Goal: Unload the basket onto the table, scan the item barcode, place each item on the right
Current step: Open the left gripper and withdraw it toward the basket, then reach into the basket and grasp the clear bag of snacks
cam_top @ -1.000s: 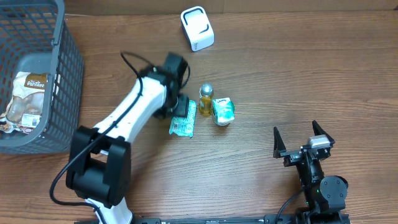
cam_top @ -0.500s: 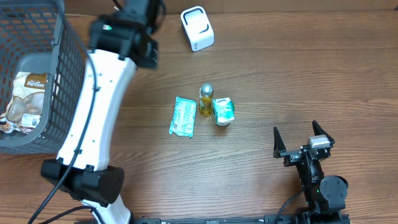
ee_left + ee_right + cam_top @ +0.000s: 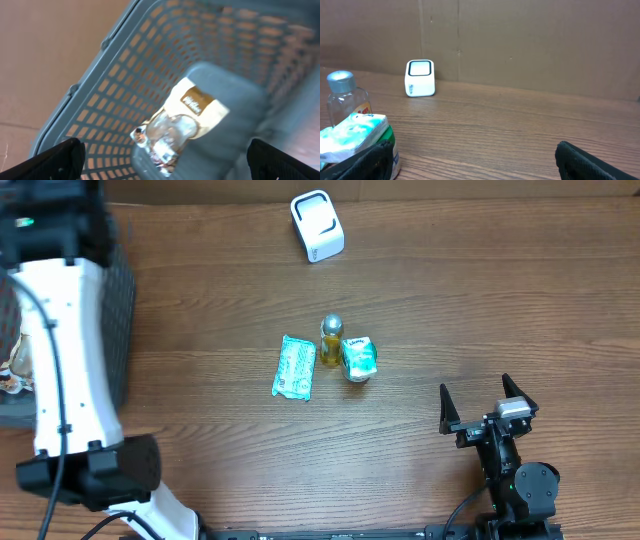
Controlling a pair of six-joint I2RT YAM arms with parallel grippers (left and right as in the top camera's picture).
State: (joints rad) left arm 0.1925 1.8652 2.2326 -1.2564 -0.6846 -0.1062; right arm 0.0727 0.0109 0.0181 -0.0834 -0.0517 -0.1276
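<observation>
Above the grey basket (image 3: 115,95), the left claw (image 3: 170,160) hangs spread wide and empty over a snack pouch (image 3: 185,120), likely the next item to grasp and carry to the white scanner (image 3: 317,226).

Even, bright light from above falls on the tabletop (image 3: 450,310), throwing only short, soft shadows beside the bottle (image 3: 331,340) at its middle. The left wrist view is smeared with motion blur: the basket (image 3: 115,85) mesh and the packet (image 3: 180,125) inside look soft, worst toward the right. The right wrist view is dimmer and warmer, with the far scanner (image 3: 420,77) crisp and the near bottle slightly soft.
</observation>
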